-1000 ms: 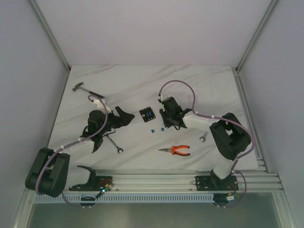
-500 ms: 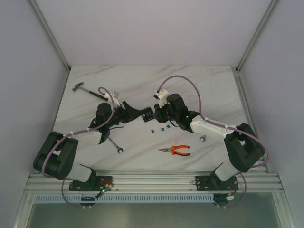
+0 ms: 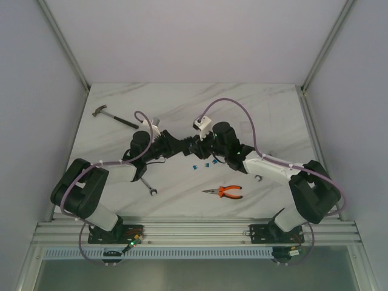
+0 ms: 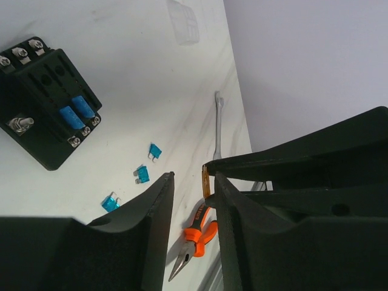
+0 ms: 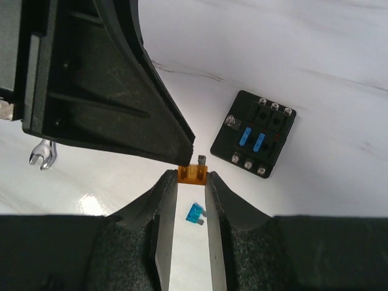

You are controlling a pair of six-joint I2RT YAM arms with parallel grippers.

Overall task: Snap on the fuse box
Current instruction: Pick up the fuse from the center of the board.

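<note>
The fuse box (image 4: 51, 100) is a small black square with two blue fuses in its slots, and it lies flat on the white table (image 5: 254, 133). In the top view both grippers meet above it and hide most of it. My right gripper (image 5: 192, 174) is shut on a small orange fuse (image 5: 195, 176), held above the table just short of the box. My left gripper (image 4: 195, 176) stands open, its jaws a narrow gap apart. The orange fuse (image 4: 206, 182) sits edge-on between them, close against the right-hand finger (image 4: 227, 200).
Three loose blue fuses (image 3: 208, 163) lie on the table just in front of the box. Orange-handled pliers (image 3: 224, 192) lie nearer the arms. A wrench (image 3: 145, 185), a smaller wrench (image 3: 259, 177) and a hammer (image 3: 112, 115) lie around. A clear plastic cover (image 4: 183, 21) rests farther off.
Both arms have swung inward and now meet over the fuse box. The left jaws have narrowed from wide open around the orange fuse. The right gripper has kept its hold.
</note>
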